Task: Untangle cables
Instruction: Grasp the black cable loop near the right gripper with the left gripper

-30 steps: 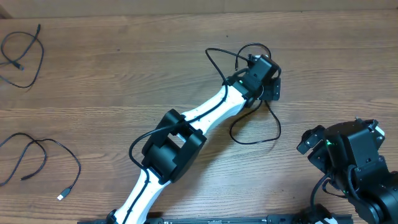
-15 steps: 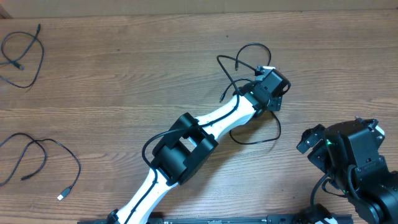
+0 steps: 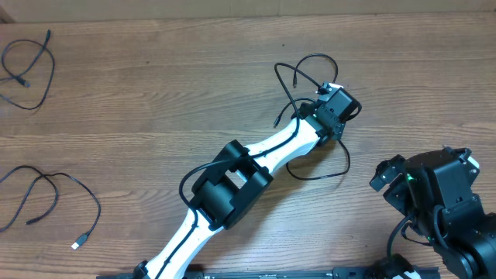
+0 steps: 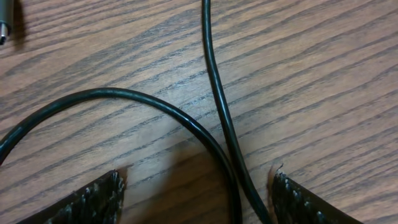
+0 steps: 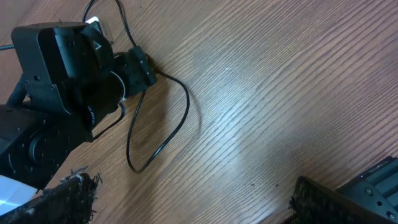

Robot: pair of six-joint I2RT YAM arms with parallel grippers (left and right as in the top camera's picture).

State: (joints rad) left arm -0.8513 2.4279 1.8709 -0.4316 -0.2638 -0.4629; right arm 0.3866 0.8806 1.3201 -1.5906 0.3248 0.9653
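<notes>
**Listing cables and hands at the table, view by view**

**Overhead.** A wooden table [image 3: 155, 93] is shown carrying three separate black cables.
- A tangled cable [image 3: 310, 59] is found right of centre. One loop is spread above the left hand [image 3: 336, 108] and another below it, near the white forearm.
- An upper-left cable [image 3: 35, 70] is laid in a loose loop at the far left edge, well apart from both arms.
- A lower-left cable [image 3: 58, 183] is laid in an open curve, ended by a silver plug [image 3: 76, 245].
- The right hand [image 3: 386, 174] is parked at the lower right, touching no cable.

**Left wrist.** Two strands of the tangled cable [image 4: 214, 81], one curved and one nearly straight, are seen lying on the wood. They converge between the fingers [image 4: 93, 200] of the left hand [image 4: 196, 190]. The jaws are held apart and are not clamped on either strand. A plug tip [image 4: 3, 28] is visible at the top left corner.

**Right wrist.** The jaws of the right hand [image 5: 193, 199] are spread wide over bare wood, with nothing between the fingers [image 5: 71, 194]. The left hand [image 5: 134, 68] and the lower loop of the tangled cable [image 5: 183, 118] are seen beyond.
</notes>
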